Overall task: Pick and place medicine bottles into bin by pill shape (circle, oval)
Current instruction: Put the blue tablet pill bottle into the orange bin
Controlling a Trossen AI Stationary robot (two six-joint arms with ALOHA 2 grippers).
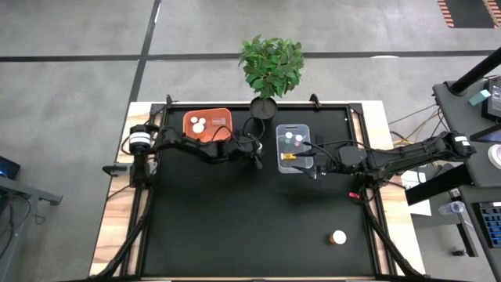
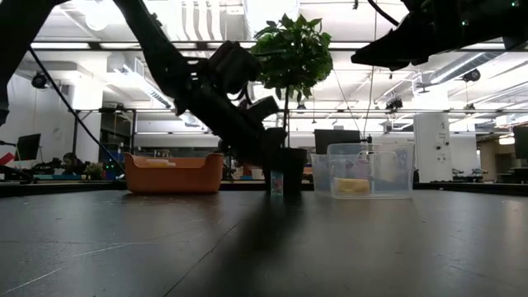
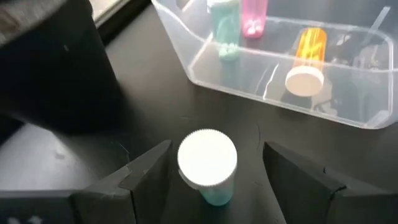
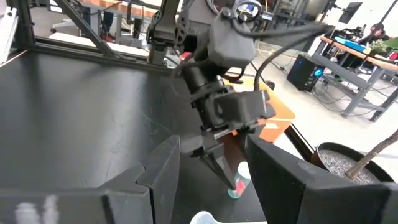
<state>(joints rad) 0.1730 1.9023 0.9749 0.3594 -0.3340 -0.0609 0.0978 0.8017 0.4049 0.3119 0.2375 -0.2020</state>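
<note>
A small medicine bottle (image 3: 207,160) with a white cap and a teal body stands upright on the black table, between the orange bin (image 1: 207,124) and the clear bin (image 1: 294,149). My left gripper (image 3: 217,149) is open and slants down over it, one finger on each side of the bottle, neither touching it. The low view shows the same bottle (image 2: 277,183) below my left gripper (image 2: 272,161). My right gripper (image 4: 211,180) hangs open above the clear bin's near right part, with nothing between its fingers.
The clear bin holds teal, pink and amber bottles (image 3: 306,59). White-capped bottles lie in the orange bin. Another bottle (image 1: 338,236) stands near the table's front right. A potted plant (image 1: 270,66) stands at the far edge, its dark pot (image 3: 56,68) close beside my left gripper.
</note>
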